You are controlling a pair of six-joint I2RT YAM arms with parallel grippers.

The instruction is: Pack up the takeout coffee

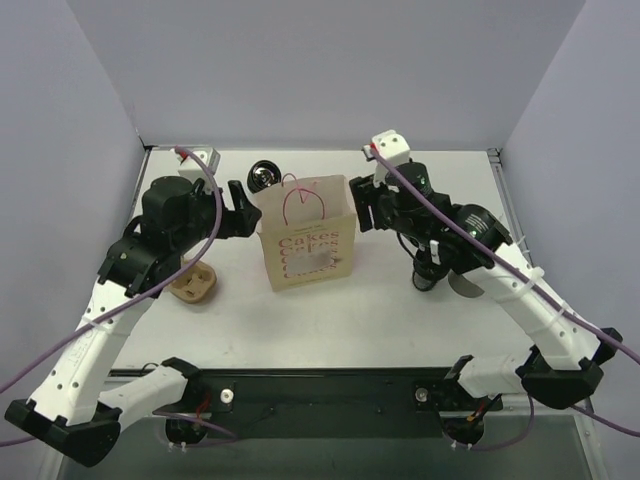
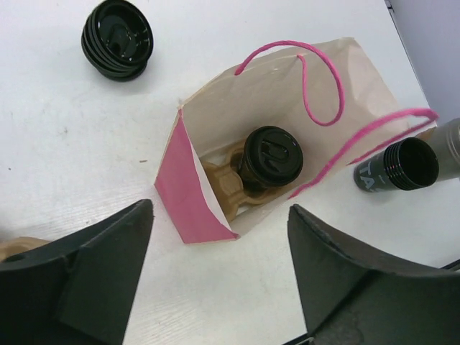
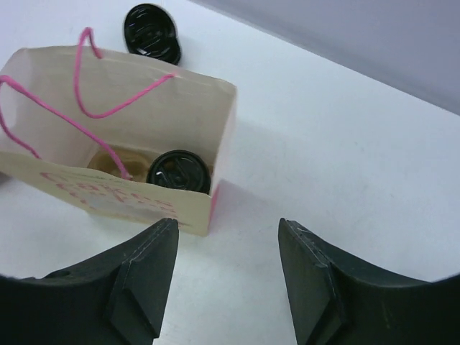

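Note:
The cream paper bag (image 1: 305, 240) stands open mid-table. One takeout coffee cup (image 2: 271, 157), black with a black lid, stands inside it in a brown cardboard carrier (image 2: 224, 188). The cup also shows in the right wrist view (image 3: 179, 171), in the bag's near right corner. My left gripper (image 1: 246, 212) is open and empty, just left of the bag's top; in its wrist view (image 2: 219, 241) the jaws stand wide over bare table by the bag's pink side. My right gripper (image 1: 362, 205) is open and empty at the bag's right top edge, seen in the right wrist view (image 3: 228, 248).
A short ribbed black stack (image 1: 264, 176) sits behind the bag, also in the left wrist view (image 2: 117, 37) and the right wrist view (image 3: 151, 30). A second brown carrier (image 1: 193, 283) lies at the left. A dark object (image 1: 430, 275) is mostly hidden under my right arm.

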